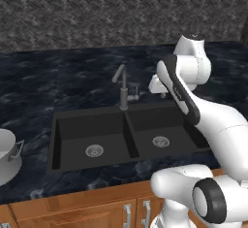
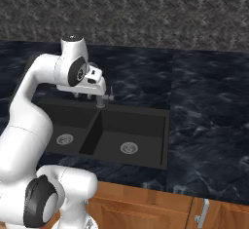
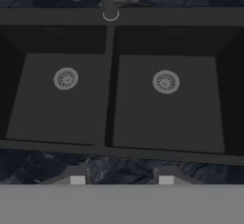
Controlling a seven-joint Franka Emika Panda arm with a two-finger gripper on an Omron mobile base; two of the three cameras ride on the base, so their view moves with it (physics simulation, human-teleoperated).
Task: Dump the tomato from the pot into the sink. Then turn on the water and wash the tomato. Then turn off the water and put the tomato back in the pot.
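Pot point(image 1: 7, 155): on the worktop point(image 1: 29, 86), left of the sink point(image 1: 92, 125).
Fingers point(image 3: 122, 180): open, empty, above the sink's front rim.
Coming move: pot lies far to their left.
Tomato: not visible.

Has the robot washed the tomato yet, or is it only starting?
Only starting, it looks. Nothing seems done: both sink basins hold only drains, no water runs from the faucet, and the pot sits on the counter left of the sink. The claw hangs open and empty above the sink. Dumping, washing and returning all remain.
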